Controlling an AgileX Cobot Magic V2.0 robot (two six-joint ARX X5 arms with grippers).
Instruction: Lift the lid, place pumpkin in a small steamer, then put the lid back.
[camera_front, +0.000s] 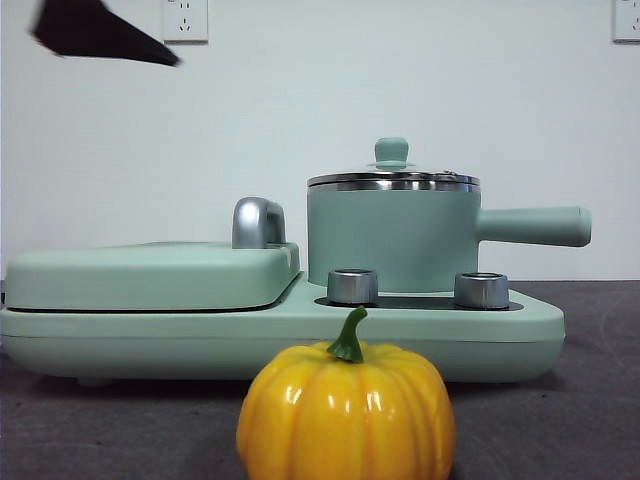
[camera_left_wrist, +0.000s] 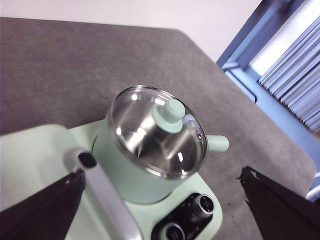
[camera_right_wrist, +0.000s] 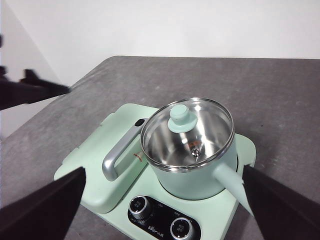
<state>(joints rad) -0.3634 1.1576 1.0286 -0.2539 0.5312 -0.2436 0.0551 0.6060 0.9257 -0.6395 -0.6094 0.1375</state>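
Cooker base (camera_front: 300, 335): we see the long mint green base sitting on the grey tabletop (camera_front: 590, 420), a flat grill cover (camera_front: 150, 275) on one half, two silver knobs (camera_front: 352, 286) along its front edge; it carries the pot and should stay put.

Small steamer (camera_front: 390, 240): it stands on the base's round burner end behind the knobs, its straight side handle (camera_front: 535, 226) reaching toward the tabletop's edge. We judge it rigid and steady enough to take a load dropped in from above.

Pumpkin (camera_front: 345, 415): it rests on the tabletop near the front edge, ahead of the base and clear of it. Glossy and ribbed, likely light hollow plastic, and slippery; we would close on its flanks across the ribs, not on the thin green stem (camera_front: 350, 338). It looks about as wide as the pot, so the fit may be snug.

Lid (camera_right_wrist: 187, 132): clear glass in a steel rim, seated level on the steamer. Breakable and smooth; the mint knob (camera_right_wrist: 178, 118) is the only sound grip.

Left gripper (camera_left_wrist: 160, 210): jaws spread wide, empty, poised high over the lid and base.

Right gripper (camera_right_wrist: 162, 210): jaws likewise parted, holding nothing, above the base's knob side.
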